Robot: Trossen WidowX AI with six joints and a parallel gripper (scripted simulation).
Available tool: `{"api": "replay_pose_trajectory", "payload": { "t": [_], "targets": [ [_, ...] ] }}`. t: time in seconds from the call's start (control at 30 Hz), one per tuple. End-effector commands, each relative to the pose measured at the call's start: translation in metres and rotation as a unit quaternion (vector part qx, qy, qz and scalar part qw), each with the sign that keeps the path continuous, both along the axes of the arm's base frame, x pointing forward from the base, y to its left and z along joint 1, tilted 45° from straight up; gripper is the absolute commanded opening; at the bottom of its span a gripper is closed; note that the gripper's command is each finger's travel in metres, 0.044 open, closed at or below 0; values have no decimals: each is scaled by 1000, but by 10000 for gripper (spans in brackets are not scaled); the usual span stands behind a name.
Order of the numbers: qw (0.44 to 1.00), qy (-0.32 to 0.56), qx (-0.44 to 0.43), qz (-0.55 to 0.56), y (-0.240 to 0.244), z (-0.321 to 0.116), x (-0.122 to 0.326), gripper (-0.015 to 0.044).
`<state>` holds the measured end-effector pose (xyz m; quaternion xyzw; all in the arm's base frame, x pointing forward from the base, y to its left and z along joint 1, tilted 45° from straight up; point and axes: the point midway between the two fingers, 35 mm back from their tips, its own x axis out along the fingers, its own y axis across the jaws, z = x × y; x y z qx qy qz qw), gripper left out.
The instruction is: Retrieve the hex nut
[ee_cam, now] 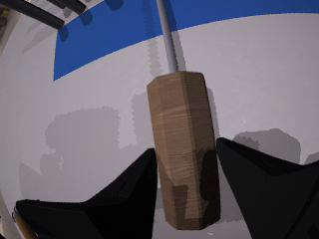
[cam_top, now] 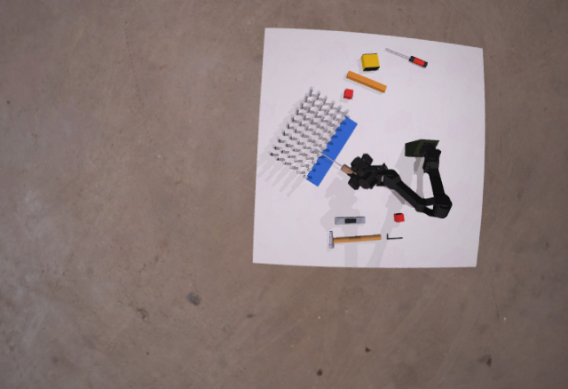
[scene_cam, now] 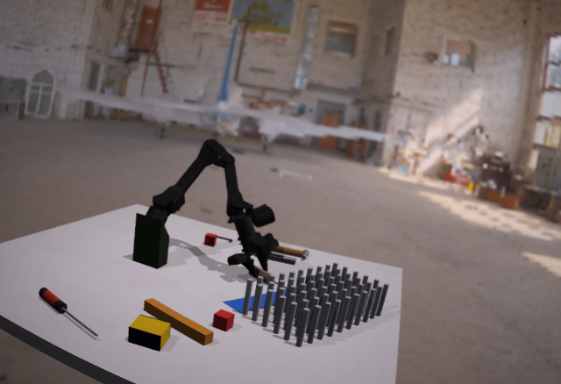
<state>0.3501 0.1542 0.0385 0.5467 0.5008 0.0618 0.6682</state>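
Observation:
My gripper (cam_top: 351, 171) (scene_cam: 259, 273) (ee_cam: 186, 149) is shut on the wooden handle (cam_top: 345, 168) (ee_cam: 183, 107) of a tool, low in front of the blue taped strip (cam_top: 342, 138) (scene_cam: 239, 305) (ee_cam: 90, 55). The tool's thin metal rod (cam_top: 331, 159) (ee_cam: 168, 45) runs over the strip, and its far end is among the front metal spacers (scene_cam: 257, 299) (ee_cam: 35, 14). The spacers that show stand upright. Whether the rod touches one, or the table, I cannot tell. The rod's tip is not clear in any view, and I cannot make out the hex nut.
A red cube (cam_top: 348, 93) (scene_cam: 223, 320), an orange bar (cam_top: 366, 82) (scene_cam: 179, 321), a yellow block (cam_top: 370, 61) (scene_cam: 149, 326) and a screwdriver (cam_top: 417, 61) (scene_cam: 52, 300) lie beyond one end of the strip. A grey tool (cam_top: 340, 220), a hammer (cam_top: 358, 239), a hex key (cam_top: 395, 238) and another red cube (cam_top: 398, 217) lie on the other side.

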Motion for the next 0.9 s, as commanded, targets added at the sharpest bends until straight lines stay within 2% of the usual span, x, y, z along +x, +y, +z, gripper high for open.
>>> {"api": "replay_pose_trajectory", "payload": {
  "t": [0.0, 0.87],
  "targets": [
    [1000, 0, 0, -3, 0, 1, -2, 0],
    [1000, 1, 0, -3, 6, 7, -17, 0]
  ]
}}
